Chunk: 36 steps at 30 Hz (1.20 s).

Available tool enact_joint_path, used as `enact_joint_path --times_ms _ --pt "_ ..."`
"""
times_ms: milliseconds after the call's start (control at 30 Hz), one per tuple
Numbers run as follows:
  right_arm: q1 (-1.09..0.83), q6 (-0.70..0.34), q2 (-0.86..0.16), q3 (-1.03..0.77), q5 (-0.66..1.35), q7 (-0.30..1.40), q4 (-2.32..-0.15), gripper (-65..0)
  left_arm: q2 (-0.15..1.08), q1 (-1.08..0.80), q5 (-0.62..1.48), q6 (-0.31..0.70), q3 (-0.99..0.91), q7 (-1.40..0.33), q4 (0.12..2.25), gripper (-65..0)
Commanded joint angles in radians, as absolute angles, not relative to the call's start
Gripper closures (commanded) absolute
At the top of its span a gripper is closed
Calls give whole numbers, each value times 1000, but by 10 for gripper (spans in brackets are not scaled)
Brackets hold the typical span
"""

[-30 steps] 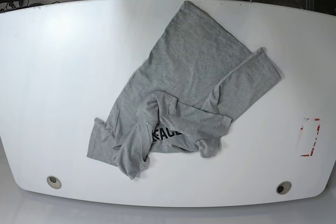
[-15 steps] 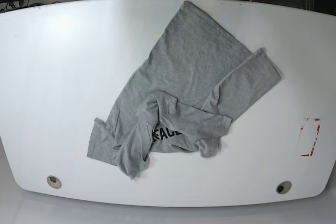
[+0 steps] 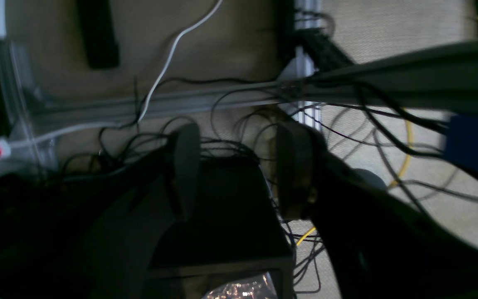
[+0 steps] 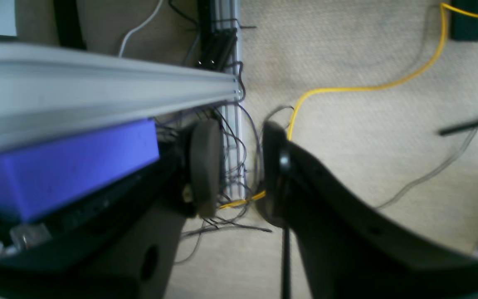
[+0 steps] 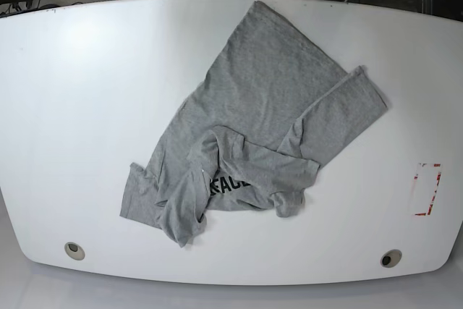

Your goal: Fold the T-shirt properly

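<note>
The T-shirt (image 5: 264,117) — heather-grey, crumpled and unfolded — lies slantwise across the middle of the white bench (image 5: 79,106). Its bunched end lies near the bench's front edge, black lettering partly showing among the folds.

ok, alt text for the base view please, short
A crumpled heather-grey T-shirt lies rumpled and unfolded on a white table, partly bunched over black lettering near its lower edge. The tips of both robot grippers just appear at the top edge of this view. A red-marked rectangle sits near the table's right edge.
</note>
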State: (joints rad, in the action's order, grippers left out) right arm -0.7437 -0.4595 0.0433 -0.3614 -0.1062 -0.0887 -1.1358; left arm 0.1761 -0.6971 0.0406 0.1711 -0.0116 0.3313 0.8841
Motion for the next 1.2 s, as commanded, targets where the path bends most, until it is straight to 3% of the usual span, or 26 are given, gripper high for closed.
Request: enact_joint_path --times_ms 0,667,1033,1167 --pt "-800 -463 41 -366 -73 -65 -1244 -165 193 -765 76 163 -41 341 970 -264" --pt "-1227 -464 42 -364 180 -30 -1833 -165 222 -1207 117 163 -171 343 1601 -264" --pt "-1214 -464 41 -366 180 -30 -1982 -165 193 -1309 282 163 -265 340 1845 -265" --pt "-1145 -464 38 -366 177 -30 -2002 -165 194 -1309 332 163 -251 338 1880 -303"
